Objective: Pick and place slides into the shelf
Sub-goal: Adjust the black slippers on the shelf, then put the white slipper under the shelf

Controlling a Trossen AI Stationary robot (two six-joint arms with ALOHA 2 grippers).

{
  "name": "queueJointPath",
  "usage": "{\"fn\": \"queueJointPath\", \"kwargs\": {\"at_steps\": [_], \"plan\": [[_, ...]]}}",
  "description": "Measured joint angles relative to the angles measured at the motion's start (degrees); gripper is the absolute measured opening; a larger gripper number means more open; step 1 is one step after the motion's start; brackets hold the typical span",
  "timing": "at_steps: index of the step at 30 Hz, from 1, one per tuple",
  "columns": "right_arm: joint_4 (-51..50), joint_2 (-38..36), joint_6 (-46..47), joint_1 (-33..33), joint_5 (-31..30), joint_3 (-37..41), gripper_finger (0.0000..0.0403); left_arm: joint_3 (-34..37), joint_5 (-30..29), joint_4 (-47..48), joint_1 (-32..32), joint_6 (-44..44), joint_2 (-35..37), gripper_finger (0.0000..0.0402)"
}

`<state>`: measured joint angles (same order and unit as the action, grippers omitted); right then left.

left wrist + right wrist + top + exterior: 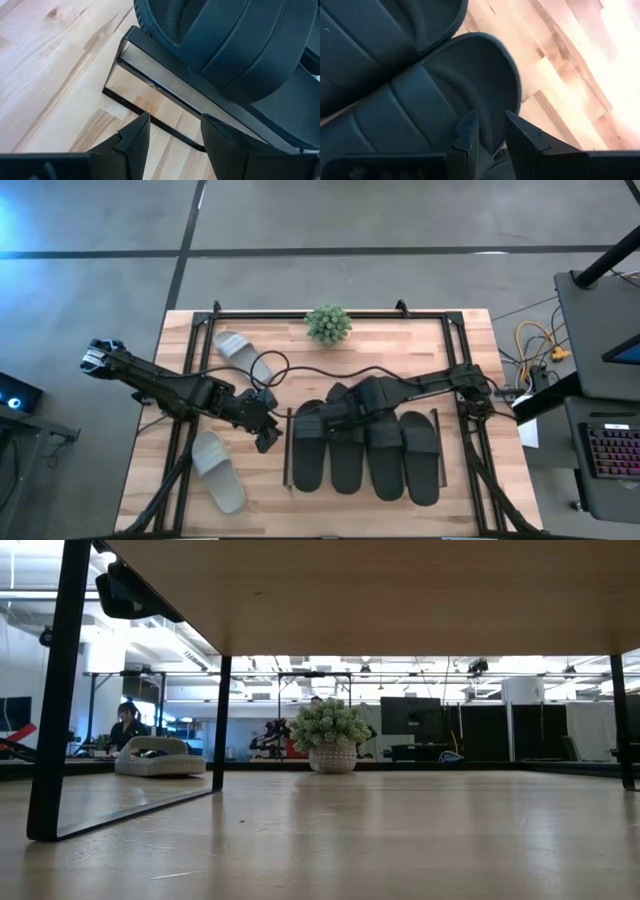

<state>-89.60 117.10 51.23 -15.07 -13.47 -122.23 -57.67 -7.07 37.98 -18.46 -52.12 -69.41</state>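
Four black slides (365, 455) lie side by side on the shelf (287, 442), whose light wood board sits in the near middle of the worktop (400, 345). Their long axes run from the near edge of the worktop toward the far edge, roughly parallel to one another, and the row fills the board between its thin dark edge rails.

Two light grey slides lie off the shelf on the left part of the worktop. One grey slide (235, 346) rests near the far left corner, its long axis slanted. The other grey slide (218, 471) lies near the front left, just beside the shelf's left end, its long axis tilted a little, with the far end leaning to the left.

At the shelf's left end hangs the left claw (268, 439), between the near grey slide and the outermost black one. Its wrist view shows both dark fingers (134, 142) parted with bare wood between them, gripping nothing, pointed at the shelf's dark rail and the black slide above it.

From the right, the right claw (352, 413) reaches over the far ends of the black slides. Its fingers (468, 131) stand narrowly apart right against a black slide's textured footbed; I cannot tell whether they pinch it.

A small potted plant (328, 324) stands at the far middle of the worktop.
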Motion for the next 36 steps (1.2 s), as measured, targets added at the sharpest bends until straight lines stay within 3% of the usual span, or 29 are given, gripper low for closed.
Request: {"fn": "queueJointPath", "kwargs": {"at_steps": [8, 15, 20, 25, 27, 30, 34, 36], "plan": [[0.17, -2.00, 1.76, -0.98, -13.38, -5.66, 0.0084, -0.03, 0.03, 2.53, 0.18, 1.76, 0.96, 0.0163], [3.80, -4.10, -5.35, -2.78, -16.90, -11.22, 0.0084, -2.01, -2.51, 11.53, 1.60, 3.14, 7.85, 0.0163], [5.66, -4.72, -7.63, -4.98, -16.29, -11.56, 0.0084, 0.91, 6.70, 12.37, 1.18, 7.58, 11.59, 0.0163], [5.72, -4.38, -7.80, -6.35, -16.07, -11.52, 0.0084, 4.44, 2.99, -2.01, 3.46, 16.47, 10.23, 0.0163], [5.80, -4.30, -7.77, -6.63, -16.05, -11.52, 0.0084, 4.20, 6.18, -5.39, 3.33, 16.57, 9.48, 0.0162], [5.85, -4.22, -6.63, -7.39, -15.93, -11.52, 0.0084, 1.64, 7.89, 1.78, 0.64, 13.97, 8.34, 0.0154], [5.85, -4.22, -4.08, -8.64, -14.08, -11.52, 0.0084, -2.17, -2.96, 18.97, -7.19, 7.02, 6.95, 0.0126], [5.83, -4.22, -3.32, -9.28, -13.52, -11.52, 0.0084, -3.73, -4.87, 24.05, -10.96, 3.10, 6.01, 0.0112]]}}
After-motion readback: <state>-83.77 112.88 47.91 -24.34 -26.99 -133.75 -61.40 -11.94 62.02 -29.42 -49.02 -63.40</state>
